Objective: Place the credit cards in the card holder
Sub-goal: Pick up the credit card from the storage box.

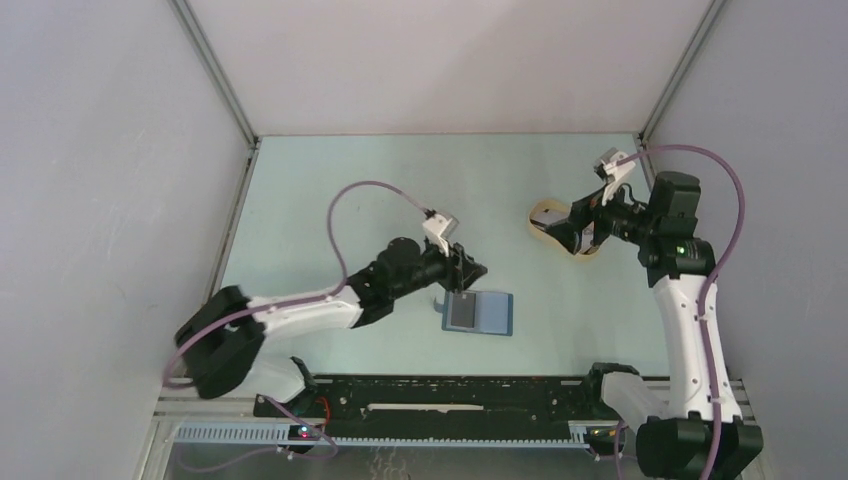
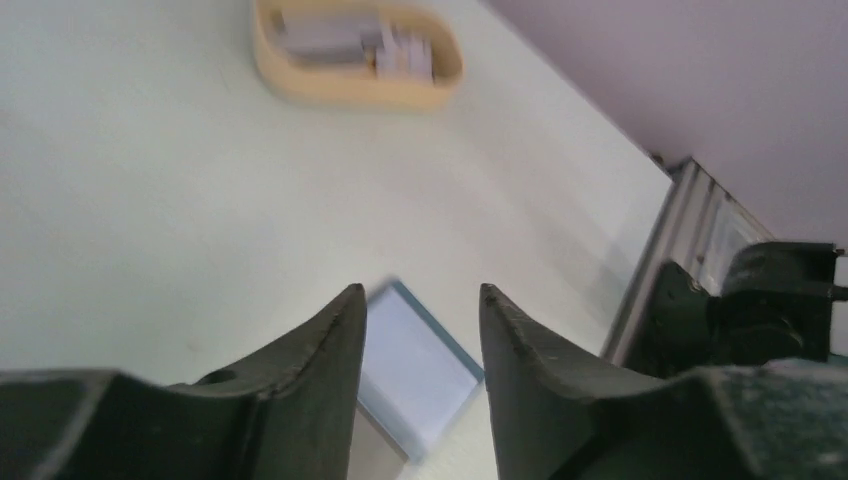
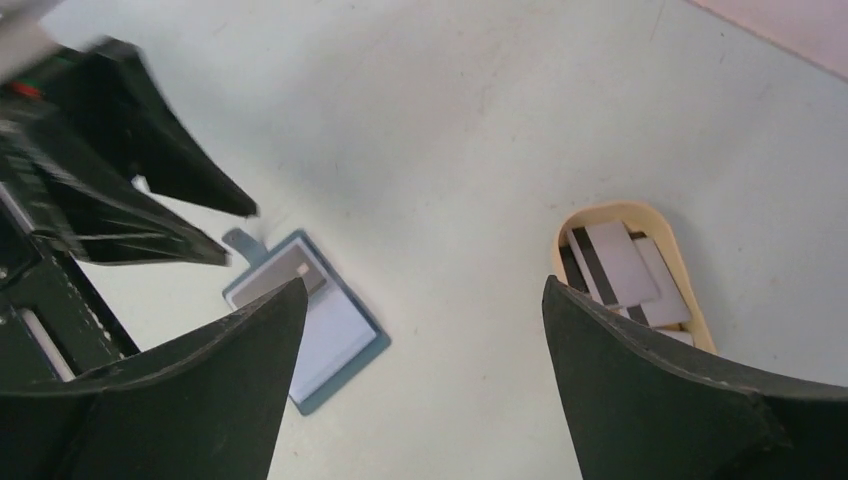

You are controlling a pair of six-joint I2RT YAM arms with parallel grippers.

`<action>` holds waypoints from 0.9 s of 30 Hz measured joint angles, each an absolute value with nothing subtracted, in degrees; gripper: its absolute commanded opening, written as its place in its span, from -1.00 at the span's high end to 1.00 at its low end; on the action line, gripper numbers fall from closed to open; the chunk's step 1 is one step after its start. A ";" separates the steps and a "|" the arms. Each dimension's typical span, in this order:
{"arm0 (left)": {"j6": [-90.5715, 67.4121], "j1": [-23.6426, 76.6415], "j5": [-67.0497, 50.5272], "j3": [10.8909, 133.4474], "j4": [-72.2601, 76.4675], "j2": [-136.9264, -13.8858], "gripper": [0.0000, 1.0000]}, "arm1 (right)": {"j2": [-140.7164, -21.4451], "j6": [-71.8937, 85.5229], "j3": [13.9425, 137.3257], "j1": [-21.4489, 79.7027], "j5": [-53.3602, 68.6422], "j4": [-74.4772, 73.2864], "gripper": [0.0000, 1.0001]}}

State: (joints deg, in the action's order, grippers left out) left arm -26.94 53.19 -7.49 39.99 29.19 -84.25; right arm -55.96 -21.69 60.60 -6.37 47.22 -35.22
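Note:
The blue card holder (image 1: 482,313) lies open and flat on the table. It also shows in the left wrist view (image 2: 415,365) and the right wrist view (image 3: 315,335). One half shows a grey panel with a small pale mark; I cannot tell whether it is a card. The credit cards (image 3: 618,266), grey and white, one with a dark stripe, lie in a beige oval tray (image 3: 612,212). My left gripper (image 1: 463,270) is open and empty well above the holder's far edge. My right gripper (image 1: 572,236) is wide open and empty over the tray (image 1: 538,214).
The left wrist view shows the tray (image 2: 330,88) with the cards (image 2: 322,38) far ahead. A black rail (image 1: 440,397) runs along the near table edge. Grey walls enclose the table on the left, back and right.

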 measured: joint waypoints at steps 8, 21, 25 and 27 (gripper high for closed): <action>-6.79 52.18 5.34 40.49 32.62 -68.12 -1.00 | -69.04 -6.72 62.54 -10.26 47.33 -25.61 -0.52; -0.86 47.13 1.85 49.74 36.62 -81.17 -1.00 | -90.35 14.59 57.78 -17.65 43.57 -14.26 -0.03; -0.89 47.11 1.19 47.94 36.86 -82.63 -1.00 | -92.86 17.21 57.78 -18.11 42.35 -12.78 0.24; -0.89 47.11 1.13 47.27 36.77 -82.87 -1.00 | -93.71 18.15 57.78 -18.48 41.93 -12.29 0.32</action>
State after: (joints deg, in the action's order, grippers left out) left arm -0.89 47.11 1.13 47.27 36.77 -82.87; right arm -93.71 18.15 57.78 -18.48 41.93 -12.29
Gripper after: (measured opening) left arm 0.996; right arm 0.396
